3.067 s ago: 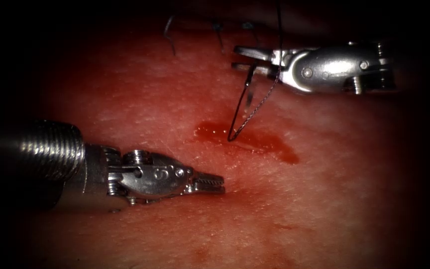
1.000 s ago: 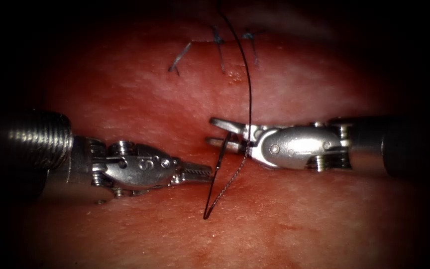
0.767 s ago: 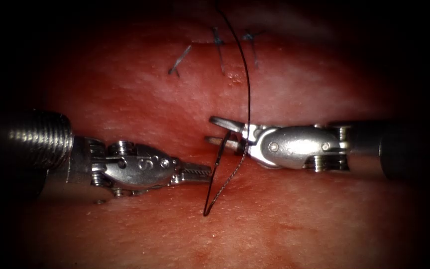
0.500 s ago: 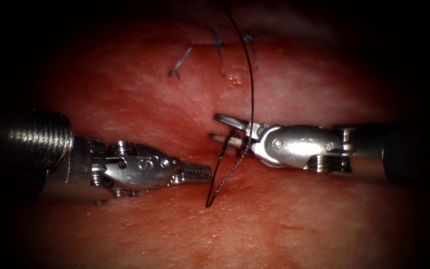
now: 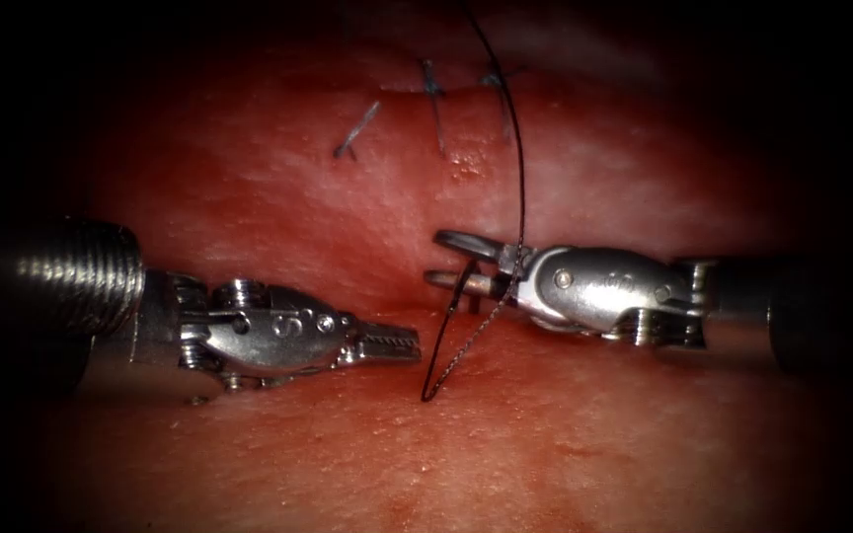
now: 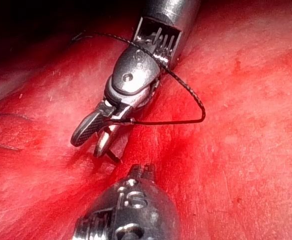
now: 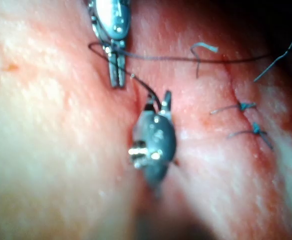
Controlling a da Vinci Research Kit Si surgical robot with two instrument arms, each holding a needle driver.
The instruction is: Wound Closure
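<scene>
At left centre of the endoscope frame, the left claw [image 5: 402, 344] is closed and holds nothing. Just to its right hangs the needle [image 5: 443, 336], clear of the tissue [image 5: 584, 434], its long axis running steeply from its top end down to its lower end. The right claw [image 5: 446, 262] grips that top end, and the thread [image 5: 517, 158] rises to the upper edge.

Bright light at the centre, deep darkness around the edges.
</scene>
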